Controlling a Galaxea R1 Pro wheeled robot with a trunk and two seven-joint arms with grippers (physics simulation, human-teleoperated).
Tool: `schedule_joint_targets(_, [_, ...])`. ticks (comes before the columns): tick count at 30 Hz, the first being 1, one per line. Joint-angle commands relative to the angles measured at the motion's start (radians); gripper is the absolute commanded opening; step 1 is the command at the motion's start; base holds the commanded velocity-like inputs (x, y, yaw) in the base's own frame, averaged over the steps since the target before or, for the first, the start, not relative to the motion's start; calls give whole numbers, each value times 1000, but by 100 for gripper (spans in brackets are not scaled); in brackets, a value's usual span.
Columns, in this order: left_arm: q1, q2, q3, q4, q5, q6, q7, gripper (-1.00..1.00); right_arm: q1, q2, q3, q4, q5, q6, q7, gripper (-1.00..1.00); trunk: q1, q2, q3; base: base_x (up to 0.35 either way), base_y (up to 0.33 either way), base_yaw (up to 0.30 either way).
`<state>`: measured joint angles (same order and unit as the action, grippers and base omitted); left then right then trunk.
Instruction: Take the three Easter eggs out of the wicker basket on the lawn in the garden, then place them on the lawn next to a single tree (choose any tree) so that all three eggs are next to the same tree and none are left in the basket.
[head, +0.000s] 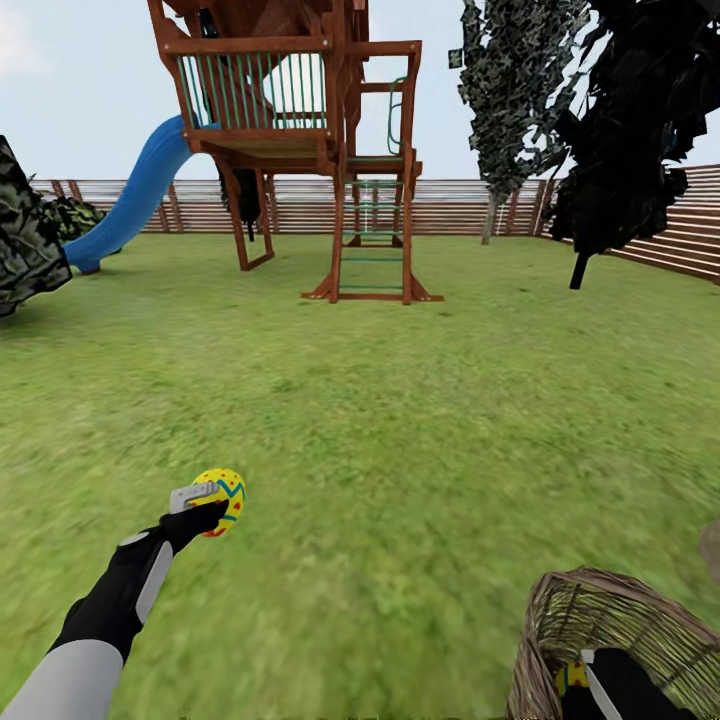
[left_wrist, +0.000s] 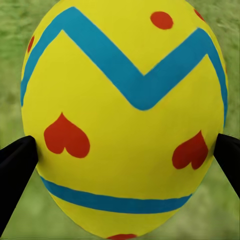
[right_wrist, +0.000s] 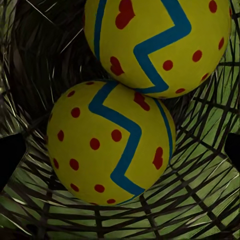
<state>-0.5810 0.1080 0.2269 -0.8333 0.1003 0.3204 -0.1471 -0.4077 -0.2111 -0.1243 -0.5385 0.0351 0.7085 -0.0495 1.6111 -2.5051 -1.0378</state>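
My left gripper is shut on one yellow Easter egg, held a little above the lawn at the lower left. In the left wrist view this egg has blue zigzags and red hearts, and the black fingertips press on both its sides. The wicker basket stands on the grass at the lower right, and my right arm reaches down into it. Inside, two more Easter eggs lie touching, one between the open fingers of my right gripper and the other beyond it. The trees are in view.
A wooden playset with a blue slide stands ahead. The slatted fence closes the garden behind it. A narrow dark-green evergreen and a black-leaved sapling rise at the far right. Dark shrubbery sits at the left.
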Motion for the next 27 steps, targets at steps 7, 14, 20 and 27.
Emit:
schedule_joint_targets(7, [0,-1,2,-1,11,8,-4,-100,0,7,-3,-1,4,3,-1,100,3,-2,-28,0,0,0])
schedule_joint_targets(14, [0,-20,3,-1,10,6,-6,-100,0,7,-3,-1,4,3,-1,100,3,-2,-32,43,0,0])
schedule_joint_targets(20, [0,-21,2,-1,10,5,-5,-100,0,8,-3,-1,4,3,-1,100,3,-2,-32,109,0,0])
schedule_joint_targets(27, [0,-21,3,-3,13,4,-7,-100,-1,7,-3,-1,3,3,-1,100,6,-4,-59,0,0,0])
